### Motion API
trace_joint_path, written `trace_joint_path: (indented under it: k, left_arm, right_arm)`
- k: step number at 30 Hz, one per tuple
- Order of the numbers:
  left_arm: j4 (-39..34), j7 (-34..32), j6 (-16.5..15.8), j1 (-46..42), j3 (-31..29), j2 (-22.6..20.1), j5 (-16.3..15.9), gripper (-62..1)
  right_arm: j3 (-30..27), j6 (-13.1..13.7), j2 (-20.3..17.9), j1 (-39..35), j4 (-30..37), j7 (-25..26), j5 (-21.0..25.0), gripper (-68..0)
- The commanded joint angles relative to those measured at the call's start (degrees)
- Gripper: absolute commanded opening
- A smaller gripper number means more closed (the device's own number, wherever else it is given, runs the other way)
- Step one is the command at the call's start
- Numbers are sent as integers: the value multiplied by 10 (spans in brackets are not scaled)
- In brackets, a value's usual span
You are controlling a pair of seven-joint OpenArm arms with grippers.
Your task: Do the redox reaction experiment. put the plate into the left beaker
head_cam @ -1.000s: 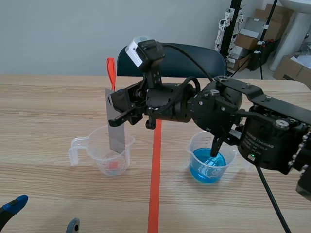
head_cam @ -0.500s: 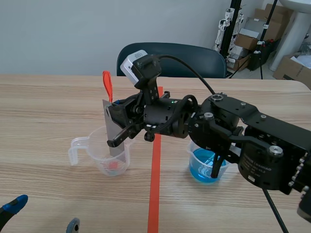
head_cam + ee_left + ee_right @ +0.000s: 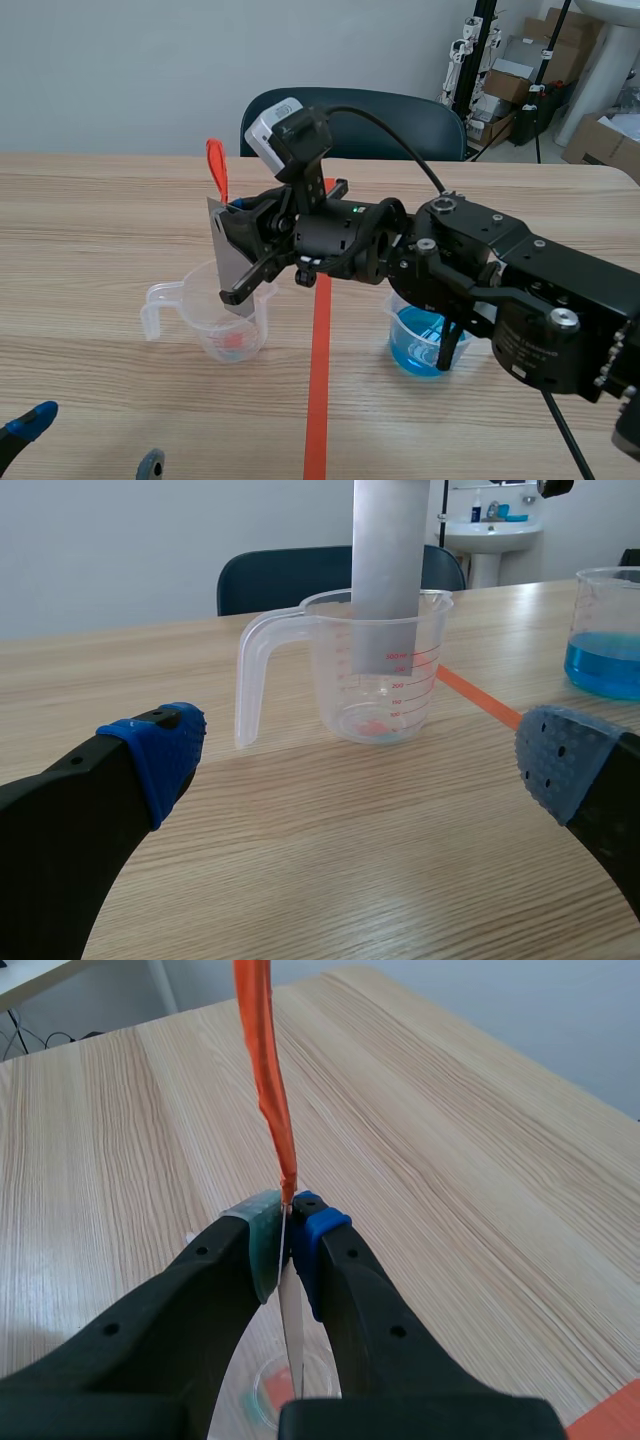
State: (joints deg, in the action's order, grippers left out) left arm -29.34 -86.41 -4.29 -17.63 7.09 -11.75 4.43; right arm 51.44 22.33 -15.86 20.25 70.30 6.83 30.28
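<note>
The right gripper [image 3: 287,1230] is clenched on the top edge of the plate [image 3: 292,1332], its two pads pinching the thin grey metal edge-on just where the orange strip [image 3: 268,1070] is fixed and rises ahead of the fingers; gripping so high probably leaves the whole length below the jaws free to go down into a vessel without the fingers meeting the rim; below the jaws the plate hangs slightly tilted, its lower end already inside the left beaker [image 3: 222,322] and, from the left wrist view, short of the reddish trace on the base; the beaker's handle [image 3: 250,680] points away from the jaws, so it does not obstruct the descent; well off to the arm's own side stands the right beaker [image 3: 428,338] of blue liquid, beyond the tape line [image 3: 319,370]; the left gripper [image 3: 360,760] sits low near the table with its fingers spread wide on nothing, facing the left beaker, seemingly just standing by.
</note>
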Motion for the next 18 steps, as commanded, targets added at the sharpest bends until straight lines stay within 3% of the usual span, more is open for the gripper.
trace_joint_path:
  k: [1, 18]
  left_arm:
    - [-7, -26, 0, -4, 0, -5, -3, 14]
    - [-7, -26, 0, -4, 0, -5, -3, 14]
  right_arm:
    - [-4, 2, 8, 3, 2, 12, -5, -669]
    - [-4, 0, 12, -6, -1, 39, -46, -669]
